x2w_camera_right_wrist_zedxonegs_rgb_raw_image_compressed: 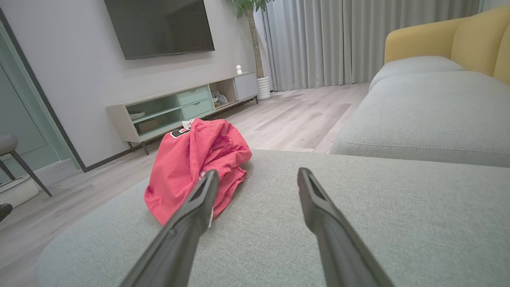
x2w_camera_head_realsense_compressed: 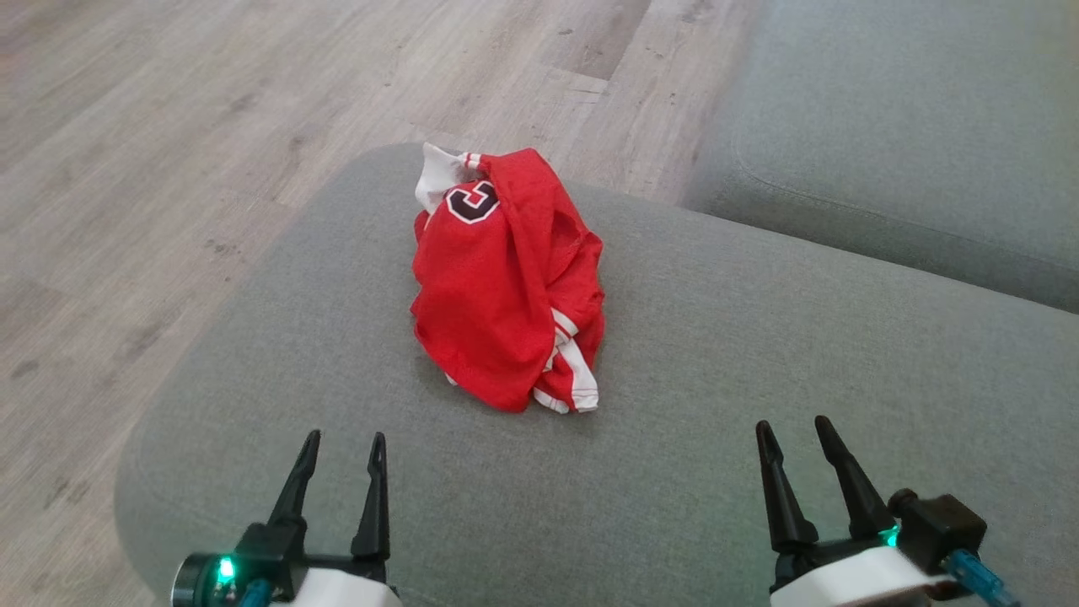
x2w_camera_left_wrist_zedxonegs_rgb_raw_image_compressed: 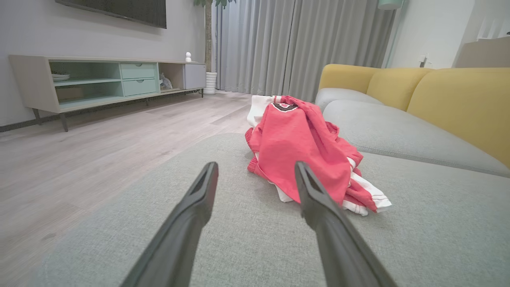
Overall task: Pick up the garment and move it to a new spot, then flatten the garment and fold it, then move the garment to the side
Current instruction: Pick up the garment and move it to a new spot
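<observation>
Lying crumpled: red jersey (x2w_camera_head_realsense_compressed: 506,287) on grey sofa cushion (x2w_camera_head_realsense_compressed: 716,379)

It sits heaped near the cushion's far edge, toward the far-left corner. Over the near edge hang the left pincer (x2w_camera_head_realsense_compressed: 346,436) and the right pincer (x2w_camera_head_realsense_compressed: 792,423), both spread wide, empty, well apart from it.

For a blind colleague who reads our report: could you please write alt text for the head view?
A crumpled red garment with white trim lies on a grey cushion. The left pincer and right pincer, both open, point toward it without touching.
</observation>
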Available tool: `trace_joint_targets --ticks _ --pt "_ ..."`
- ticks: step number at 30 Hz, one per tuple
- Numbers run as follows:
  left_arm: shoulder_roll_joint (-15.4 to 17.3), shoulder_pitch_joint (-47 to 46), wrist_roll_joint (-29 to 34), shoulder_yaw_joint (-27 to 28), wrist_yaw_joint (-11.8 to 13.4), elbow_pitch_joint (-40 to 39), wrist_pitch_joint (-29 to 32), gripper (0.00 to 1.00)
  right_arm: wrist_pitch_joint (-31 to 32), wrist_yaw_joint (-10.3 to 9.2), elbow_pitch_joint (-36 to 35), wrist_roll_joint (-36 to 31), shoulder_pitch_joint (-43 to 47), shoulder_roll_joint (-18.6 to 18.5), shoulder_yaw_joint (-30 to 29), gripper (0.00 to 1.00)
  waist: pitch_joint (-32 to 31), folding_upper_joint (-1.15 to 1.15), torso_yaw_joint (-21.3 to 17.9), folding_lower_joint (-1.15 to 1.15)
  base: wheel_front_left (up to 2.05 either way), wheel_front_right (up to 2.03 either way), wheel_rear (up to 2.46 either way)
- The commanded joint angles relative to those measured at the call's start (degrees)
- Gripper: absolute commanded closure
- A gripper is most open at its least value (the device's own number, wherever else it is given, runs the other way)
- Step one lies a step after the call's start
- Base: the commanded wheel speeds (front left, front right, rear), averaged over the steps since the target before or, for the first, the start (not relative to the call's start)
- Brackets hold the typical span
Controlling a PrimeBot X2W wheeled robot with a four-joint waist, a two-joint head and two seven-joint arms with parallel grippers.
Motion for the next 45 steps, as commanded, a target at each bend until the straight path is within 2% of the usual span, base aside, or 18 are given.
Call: trace_joint_targets --ticks 1,8,12,15,19,22,27,32,38,39,40,45 --pt "0.19 -1.94 0.48 1.86 -0.17 -1.85 -0.55 0.0 -0.62 -0.04 -1.65 0.26 -1.87 -0.59 1.31 0.0 0.02 0.0 0.06 0.0 0.0 0.0 0.0" --pt "1.52 -4.4 1.55 1.53 -1.57 -1.82 -0.55 0.0 -0.62 -0.04 -1.92 -0.25 -2.99 -0.59 1.76 0.0 2.15 0.0 -1.78 0.0 0.0 0.0 0.0" --pt "3.62 -11.04 2.55 -0.38 -4.04 -0.3 0.93 0.0 -0.62 -0.04 -2.5 -0.96 -3.79 -0.59 1.02 0.0 4.67 0.0 -3.8 0.0 0.0 0.0 0.0" --pt "5.44 -18.76 2.07 -2.39 -5.84 1.13 5.36 0.0 -0.62 -0.04 -3.13 -1.84 -4.94 -0.59 0.36 0.0 7.7 0.0 -5.65 0.0 0.0 0.0 0.0" --pt "7.39 -30.34 -1.84 -5.98 -6.81 4.15 13.18 0.0 -0.62 -0.04 -3.58 -2.95 -7.21 -0.59 -0.26 0.0 11.75 0.0 -8.08 0.0 0.0 0.0 0.0" --pt "9.25 -38.11 -8.32 -10.67 -6.87 7.2 20.27 0.0 -0.62 -0.04 -3.94 -3.63 -8.98 -0.59 -0.36 0.0 14.67 0.0 -9.91 0.0 0.0 0.0 0.0" --pt "12.62 -47.76 -16.81 -13.69 -6.89 13.78 29.91 0.0 -0.62 -0.04 -4.16 -4.03 -11.78 -0.59 0.09 0.0 18.67 0.0 -13.08 0.0 0.0 0.0 0.0" --pt "15.15 -53.07 -18.04 -15.29 -6.9 20.26 33.22 0.0 -0.62 -0.04 -4.31 -3.66 -13.38 -0.59 0.75 0.0 20.91 0.0 -15.68 0.0 0.0 0.0 0.0" --pt "15.75 -55.41 -20.37 -16.29 -6.9 26.02 34.43 0.0 -0.62 -0.04 -4.55 -3.88 -14.09 -0.59 0.98 0.0 21.73 0.0 -17.77 0.0 0.0 0.0 0.0" --pt "15.85 -55.63 -20.65 -16.39 -6.9 26.72 34.28 0.93 -0.62 -0.04 -4.53 -3.7 -14.12 -0.59 1.09 0.0 21.68 0.0 -18.0 0.0 0.0 0.0 0.0" --pt "15.87 -55.78 -21.02 -16.46 -6.9 27.22 33.91 1.0 -0.62 -0.04 -4.52 -3.48 -14.12 -0.59 1.15 0.0 21.59 0.0 -18.19 0.0 0.0 0.0 0.0" --pt "15.63 -57.02 -22.62 -16.33 -6.91 27.18 29.16 1.0 -0.62 -0.04 -4.07 -2.76 -13.67 -0.59 1.05 0.0 20.18 0.0 -18.32 0.0 0.0 0.0 0.0"
